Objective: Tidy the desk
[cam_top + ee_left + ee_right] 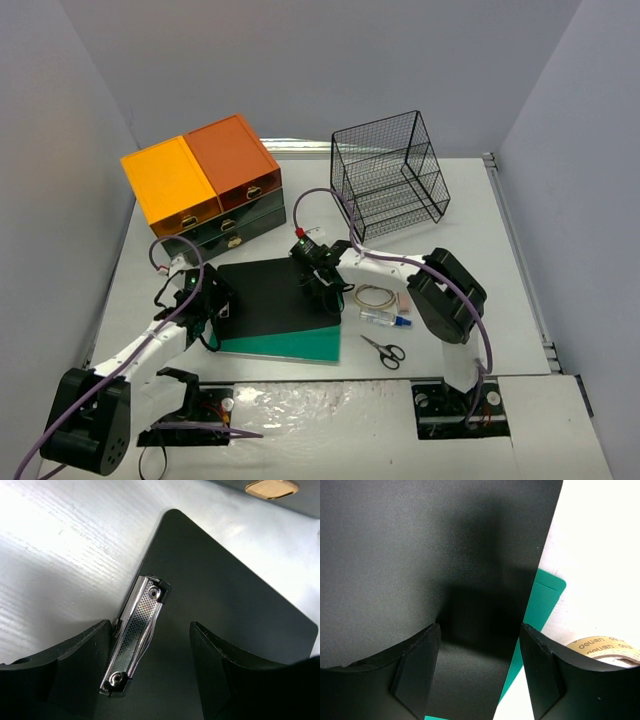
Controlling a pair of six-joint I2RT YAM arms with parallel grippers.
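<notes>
**Work surface.** The desk (500, 260) is the white tabletop that spans the top external view. Both arm bases are mounted at its near edge. All other items rest on it.

**Left gripper.** The left gripper (212, 305) hangs over the left-centre of the desk, at the left edge of a black clipboard (270, 295). In the left wrist view, the left gripper (150, 626) has its jaws spread and holds nothing. The metal clip (137, 635) of the clipboard lies between the fingers, nearer the left one. Bare desk surface (50, 555) shows directly beside the clipboard edge, above and to the left of the fingers.

**Right gripper.** The right gripper (325, 290) is positioned over the right edge of the same clipboard. In the right wrist view, the right gripper (480, 627) has its jaws apart, with the flat clipboard face (420, 545) and a strip of green board beneath them. No grip is visible. The desk (600, 540) shows to the right of the fingers, beyond the edge of the green board (542, 600) under the clipboard.

**Other items on the desk.**
- Tape roll (375, 296): just right of the right gripper.
- Scissors (383, 350): nearer the bases.
- Drawer unit (205, 185): far left.
- Wire basket (390, 175): far centre-right.
</notes>
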